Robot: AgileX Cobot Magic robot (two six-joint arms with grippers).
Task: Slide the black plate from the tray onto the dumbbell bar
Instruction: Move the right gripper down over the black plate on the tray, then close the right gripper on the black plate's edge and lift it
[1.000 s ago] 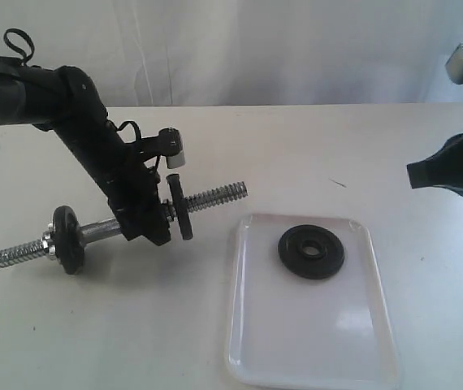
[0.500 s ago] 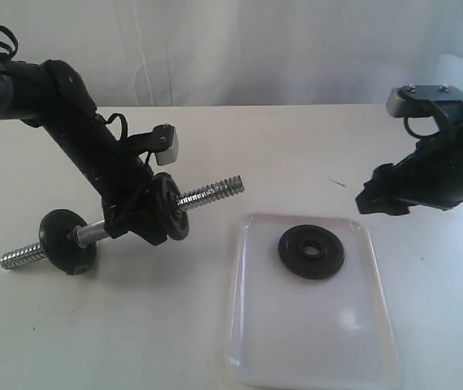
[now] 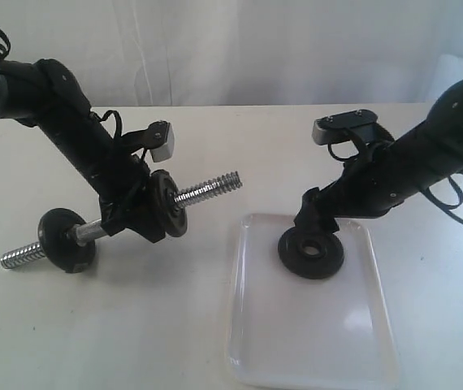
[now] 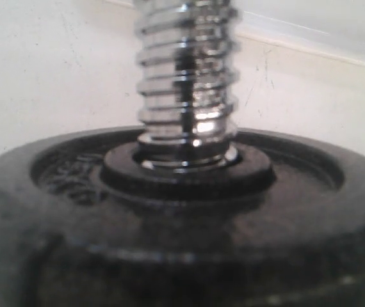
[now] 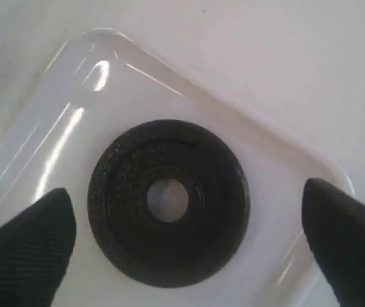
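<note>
While its 2 fingers (image 5: 22, 249) stand wide apart, the right gripper (image 5: 186, 243) hangs just over the black plate (image 5: 214, 217), with 1 finger on each side of it. It holds nothing. The black plate lies flat in the tray (image 3: 313, 341), hole up, near the tray's far end in the exterior view. The tray sits on the white table (image 3: 93, 325).

On the other side, the left gripper (image 3: 130, 223) is closed on the smooth middle of the dumbbell bar (image 3: 207, 191). It holds the bar tilted, so 1 screw end points up toward the tray. 2 more discs sit on the bar: the high disc (image 3: 169, 205) just past the left gripper, and the low disc (image 3: 67, 238), which looks to rest on the table. The raised screw end is bare.

So the task looks to be near its start. The bar is held up, but the black plate is not picked up yet. Left to do: squeeze the plate, lift it from the tray, line its hole up with the bar's tip and slide it on.
</note>
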